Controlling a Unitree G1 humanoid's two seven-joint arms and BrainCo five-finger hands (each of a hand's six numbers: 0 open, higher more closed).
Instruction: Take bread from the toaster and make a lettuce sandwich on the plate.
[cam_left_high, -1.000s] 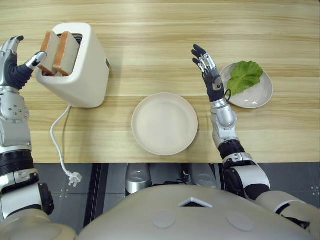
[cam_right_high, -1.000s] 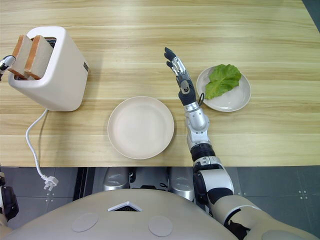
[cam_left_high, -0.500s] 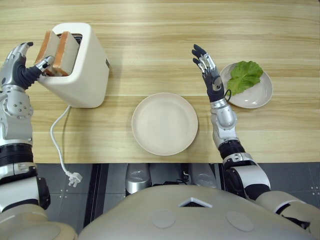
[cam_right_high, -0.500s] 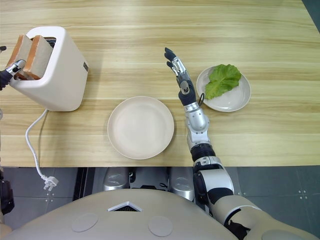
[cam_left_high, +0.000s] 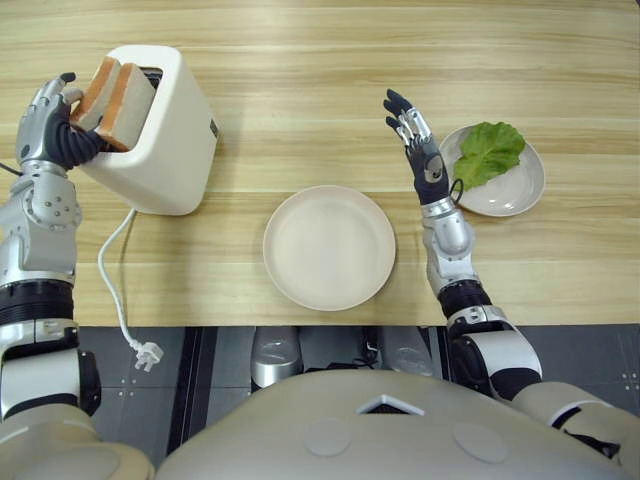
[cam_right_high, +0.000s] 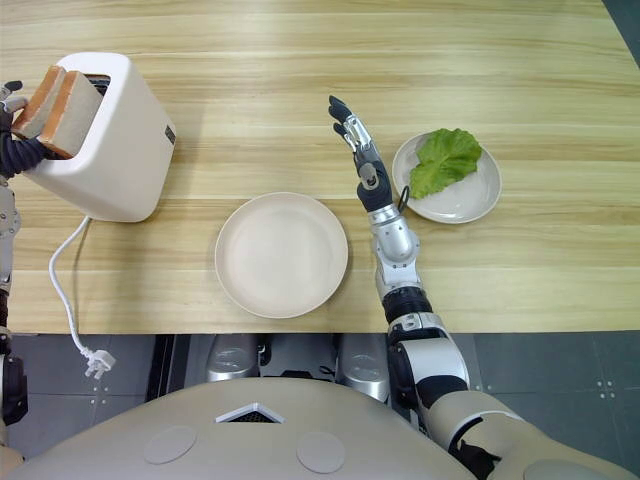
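Observation:
A white toaster stands at the table's left with two bread slices sticking out of its top. My left hand is pressed against the toaster's left side, its fingers starting to close around the outer slice. The empty cream plate lies at the middle front. A green lettuce leaf rests in a small dish on the right. My right hand stands open with fingers pointing away, between the plate and the dish, touching neither.
The toaster's white cord runs off the front edge of the table to a hanging plug. Bare wooden tabletop stretches across the back and between the toaster and the plate.
My left hand moved down and right beside the toaster and began to close its fingers on the outer bread slice; the slices shifted slightly. The right arm stayed still.

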